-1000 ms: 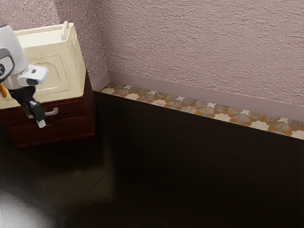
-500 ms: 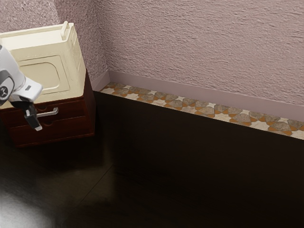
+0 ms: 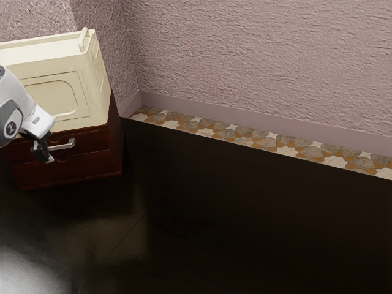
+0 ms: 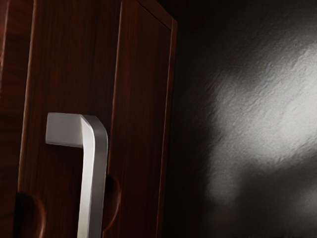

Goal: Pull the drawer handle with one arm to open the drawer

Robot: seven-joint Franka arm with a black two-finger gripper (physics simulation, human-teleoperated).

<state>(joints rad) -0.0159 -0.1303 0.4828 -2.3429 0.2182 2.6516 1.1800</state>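
Exterior view, left side, mid-height: my pincer (image 3: 43,153) is at the handle (image 3: 64,146) on the upper drawer (image 3: 93,142). Cannot tell whether I am clenched or released. Pale box (image 3: 55,98) sits above, upper left.

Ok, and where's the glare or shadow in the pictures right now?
Exterior view: pale glare on the glossy black floor at lower left, deep darkness across its middle. Wrist view: broad whitish glare beyond the dark red wooden cabinet; the silver metal bar handle bright on one long face, greyer on the next.
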